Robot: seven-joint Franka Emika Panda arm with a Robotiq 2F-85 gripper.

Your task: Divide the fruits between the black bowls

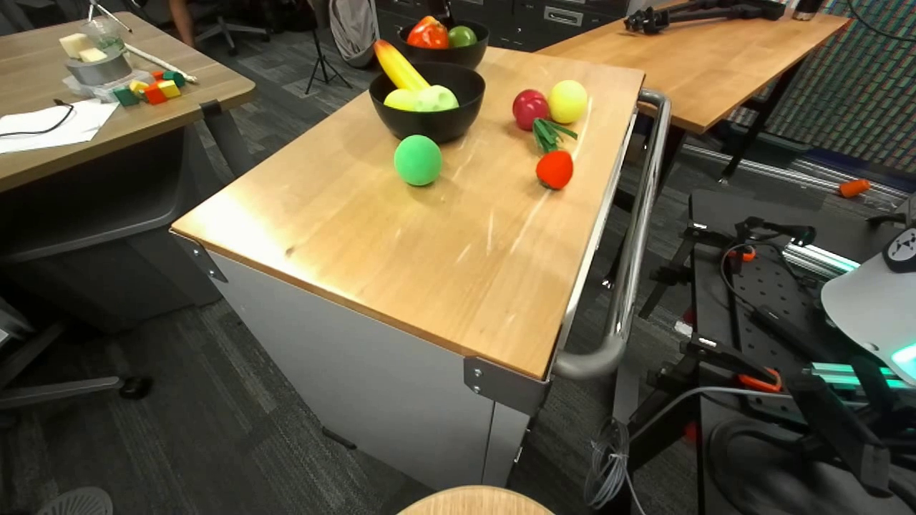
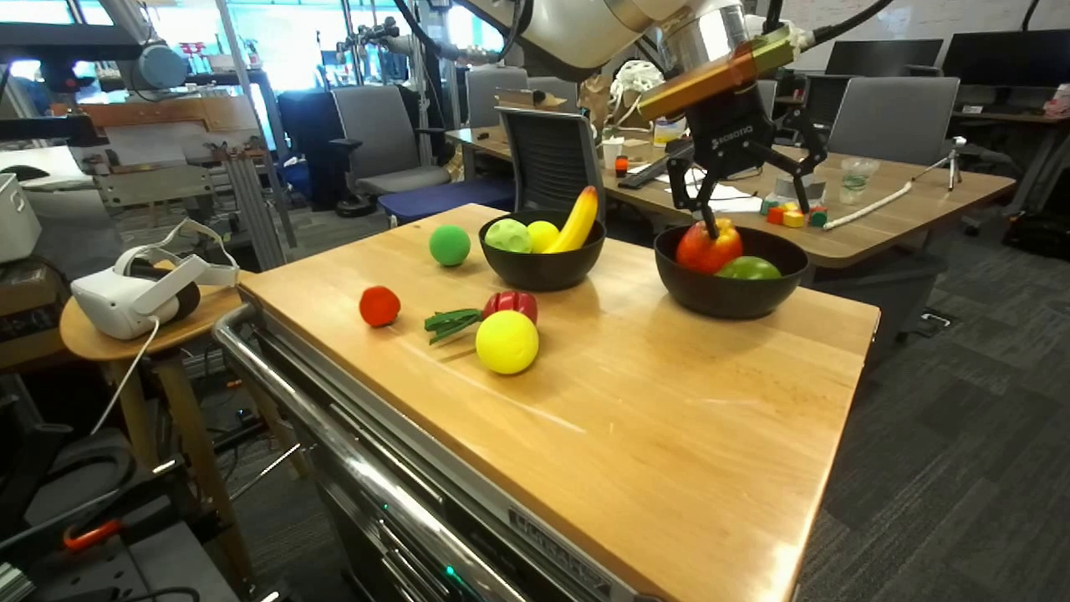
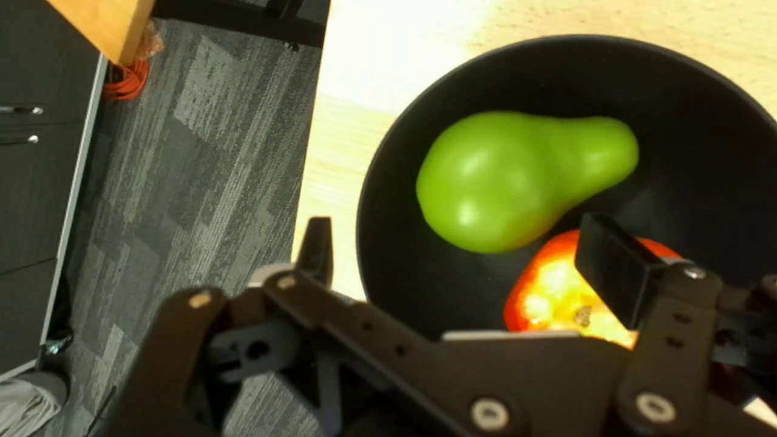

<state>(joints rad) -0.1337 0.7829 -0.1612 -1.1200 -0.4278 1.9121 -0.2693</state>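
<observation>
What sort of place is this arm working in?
Probably a research lab or office-like workspace: an exterior view shows a white VR headset, grey office chairs and dark monitors.

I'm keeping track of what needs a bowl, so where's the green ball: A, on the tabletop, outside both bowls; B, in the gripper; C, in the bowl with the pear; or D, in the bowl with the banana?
A: both exterior views show the green ball sitting on the tabletop, outside the bowl beside it.
</observation>
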